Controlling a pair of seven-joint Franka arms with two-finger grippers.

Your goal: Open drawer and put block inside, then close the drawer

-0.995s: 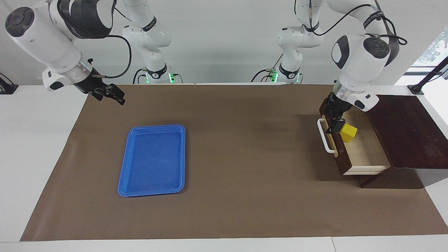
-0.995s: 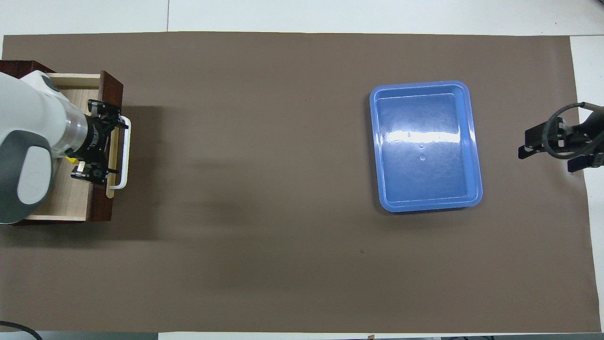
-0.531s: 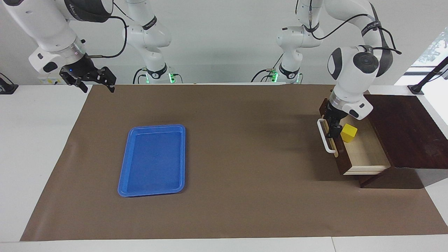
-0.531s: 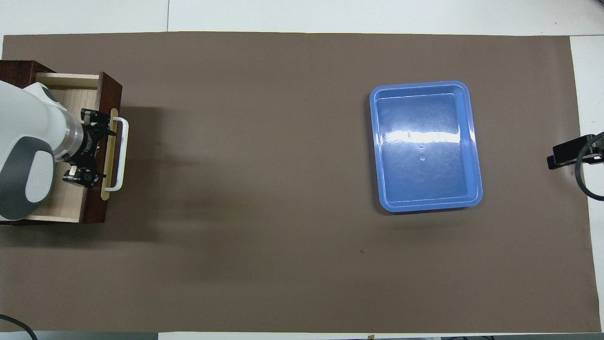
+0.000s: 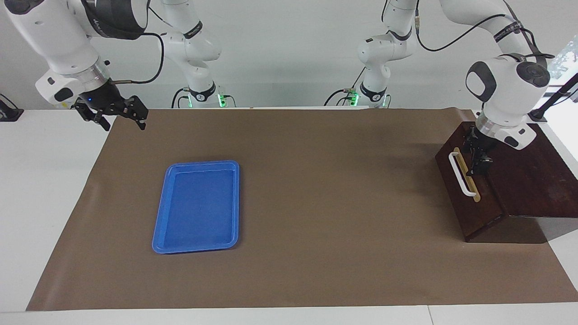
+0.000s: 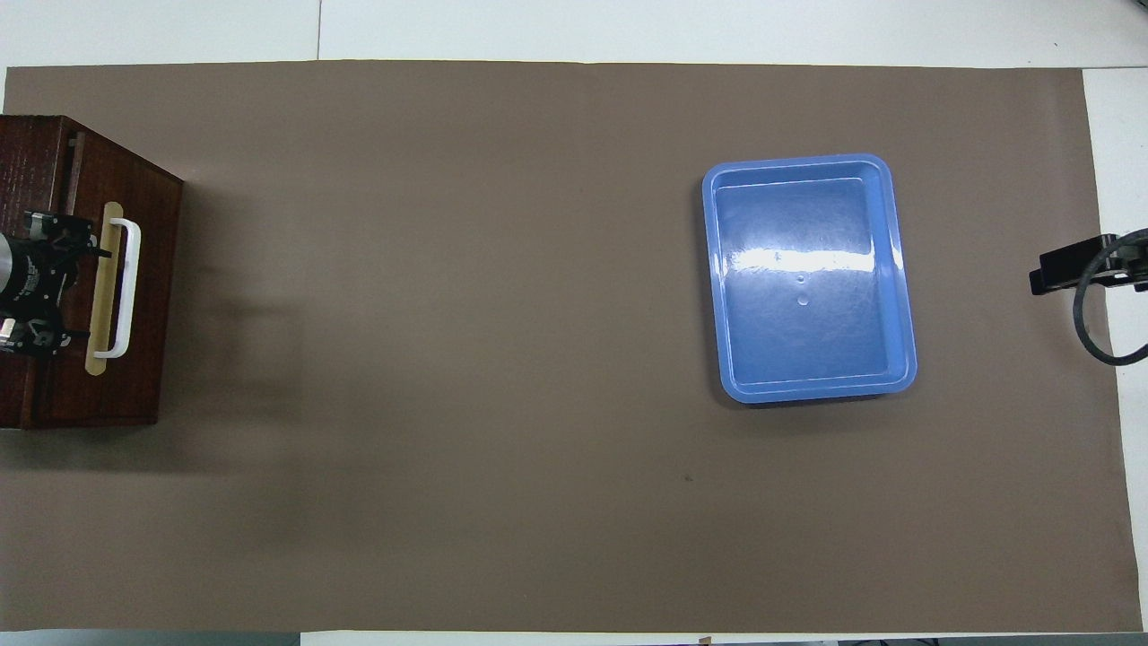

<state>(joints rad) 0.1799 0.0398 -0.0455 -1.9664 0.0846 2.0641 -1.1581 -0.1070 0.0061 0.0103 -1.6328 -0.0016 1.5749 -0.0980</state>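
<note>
From across the table, I am seeing the drawer [image 5: 469, 198] sitting nearly shut at my left arm's end, its dark front standing slightly out from the cabinet, the white handle [image 5: 460, 178] running along the tan strip. I am holding my left gripper [image 5: 479, 163] right at the top edge of that front, just beside the handle; its fingers are standing wide open. The block is not showing anywhere, with the drawer nearly closed. My right gripper [image 5: 121, 118] is hanging in the air over the corner of the brown mat [image 5: 316, 203] at my right arm's end, fingers spread wide, holding nothing; that arm is waiting. The blue tray [image 5: 167, 203] is lying flat on the mat with nothing in it, well apart from the drawer.

From above, the drawer [image 6: 134, 395] is showing only dark wood, with the handle [image 6: 126, 287] across its front and my left gripper [image 6: 40, 287] over its top edge. The tray [image 6: 904, 305] is showing a bare, glossy floor. My right gripper [image 6: 1072, 269] is just peeking in at the mat's edge
</note>
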